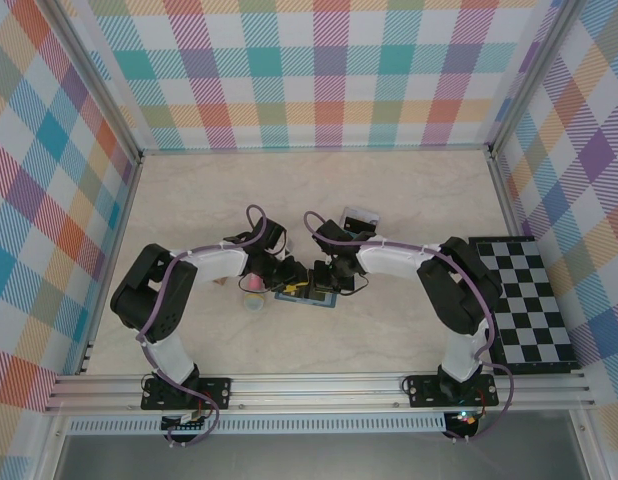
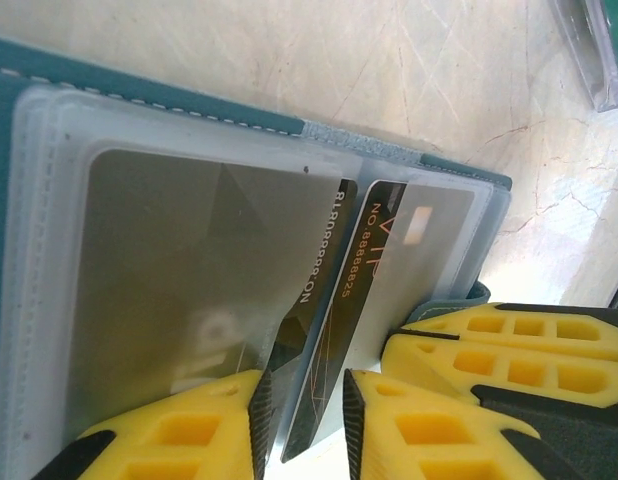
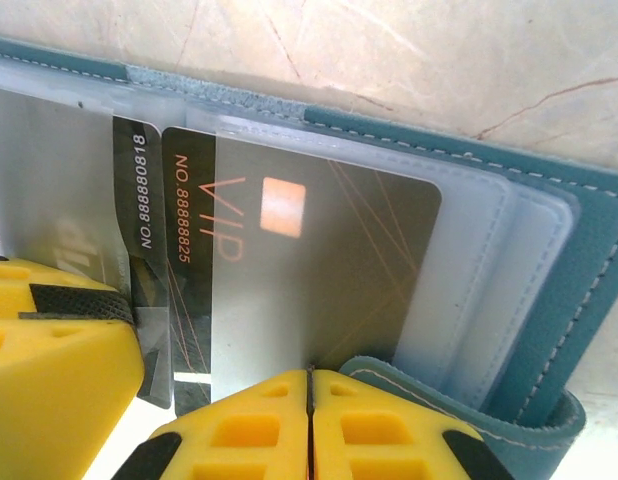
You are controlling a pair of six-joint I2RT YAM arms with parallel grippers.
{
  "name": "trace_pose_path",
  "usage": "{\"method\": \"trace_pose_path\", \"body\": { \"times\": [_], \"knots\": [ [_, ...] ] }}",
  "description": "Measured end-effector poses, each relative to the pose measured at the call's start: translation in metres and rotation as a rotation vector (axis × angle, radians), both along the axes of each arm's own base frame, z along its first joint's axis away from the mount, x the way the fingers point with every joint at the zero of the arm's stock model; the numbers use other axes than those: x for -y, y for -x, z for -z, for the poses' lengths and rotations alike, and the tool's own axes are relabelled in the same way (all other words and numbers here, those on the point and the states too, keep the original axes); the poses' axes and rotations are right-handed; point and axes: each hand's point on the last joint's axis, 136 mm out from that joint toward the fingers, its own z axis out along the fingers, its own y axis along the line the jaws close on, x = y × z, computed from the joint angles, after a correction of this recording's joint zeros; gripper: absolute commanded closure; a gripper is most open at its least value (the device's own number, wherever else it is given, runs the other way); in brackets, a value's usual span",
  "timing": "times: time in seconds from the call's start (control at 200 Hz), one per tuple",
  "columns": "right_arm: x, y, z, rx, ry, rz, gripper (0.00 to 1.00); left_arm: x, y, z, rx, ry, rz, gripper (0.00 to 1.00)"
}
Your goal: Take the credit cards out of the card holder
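The card holder (image 1: 311, 298), a teal-blue wallet (image 2: 139, 88), lies open on the table between my two grippers, its clear sleeves (image 3: 489, 270) facing up. Dark credit cards sit in the sleeves. One VIP card (image 3: 319, 270) is in the right sleeve, and another card (image 3: 137, 190) overlaps it at the fold. My left gripper (image 2: 304, 420) is open a little, its pads on either side of the corner of a dark card (image 2: 329, 330) that sticks out of the sleeve. My right gripper (image 3: 309, 385) is shut on the holder's near edge, beside the teal flap (image 3: 429, 385).
A black-and-white checkerboard (image 1: 524, 300) lies at the right side of the table. A small clear box (image 1: 361, 216) stands just behind the grippers, and a pink thing (image 1: 253, 290) lies beside the left wrist. Checked walls enclose the table.
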Motion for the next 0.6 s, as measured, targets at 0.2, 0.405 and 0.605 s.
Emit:
{"method": "trace_pose_path", "body": {
  "times": [0.2, 0.405, 0.605],
  "knots": [
    [0.000, 0.000, 0.000, -0.006, -0.009, -0.002, 0.92, 0.003, 0.002, -0.001, 0.000, 0.029, 0.010, 0.77],
    [0.000, -0.001, 0.000, -0.007, -0.012, 0.000, 0.92, 0.005, 0.007, -0.006, 0.003, 0.039, 0.019, 0.77],
    [0.000, -0.001, 0.000, -0.007, -0.012, -0.001, 0.92, 0.008, 0.010, -0.006, 0.010, 0.026, 0.030, 0.77]
  ]
}}
